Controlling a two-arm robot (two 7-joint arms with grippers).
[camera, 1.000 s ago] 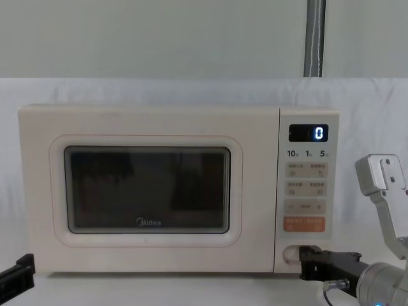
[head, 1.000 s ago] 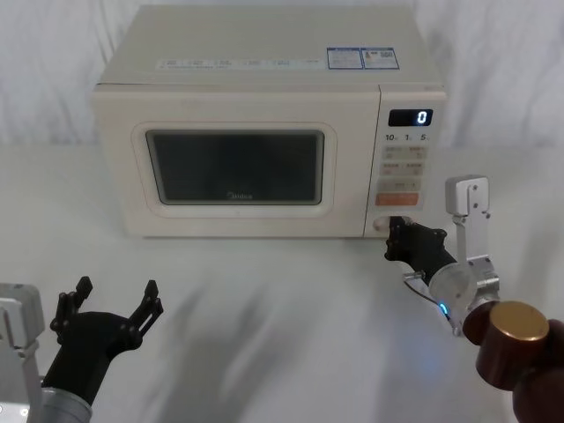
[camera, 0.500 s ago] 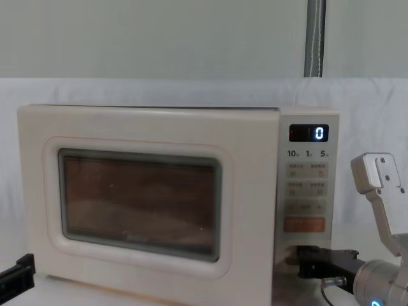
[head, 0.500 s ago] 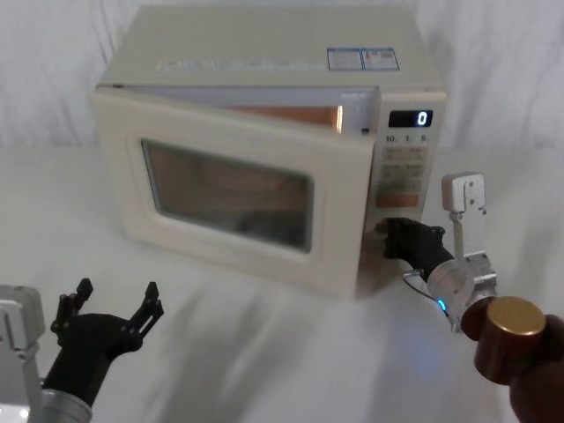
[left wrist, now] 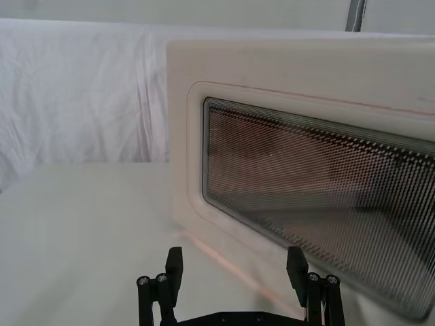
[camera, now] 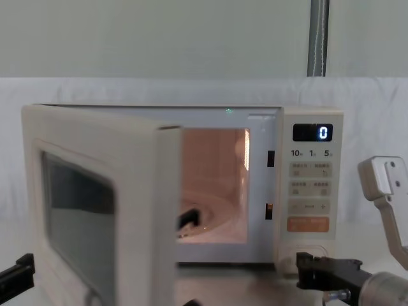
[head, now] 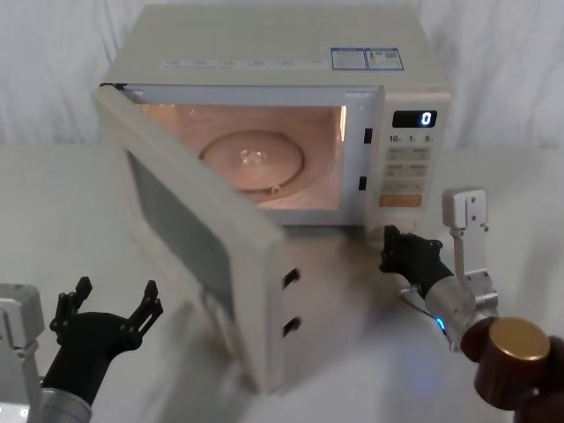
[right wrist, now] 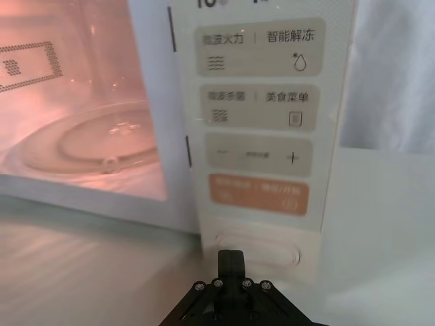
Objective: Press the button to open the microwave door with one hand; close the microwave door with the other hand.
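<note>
Black fingertips of your right gripper [head: 398, 249], pinched together, sit just off the oval button [right wrist: 257, 250] at the panel's foot: pressing looks done. Your microwave door [head: 198, 251] stands swung out over the bench's front; your left gripper [head: 107, 315], fingers spread wide and empty near the front-left corner, has the closing push left.

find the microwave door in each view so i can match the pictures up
Head view: the microwave door swings open toward the robot, left of the lit cavity.
Chest view: it fills the left side, at an angle.
Left wrist view: its window face stands just beyond the open left gripper.
Right wrist view: not in it.
Shared landmark: the glass turntable, in three views.
</note>
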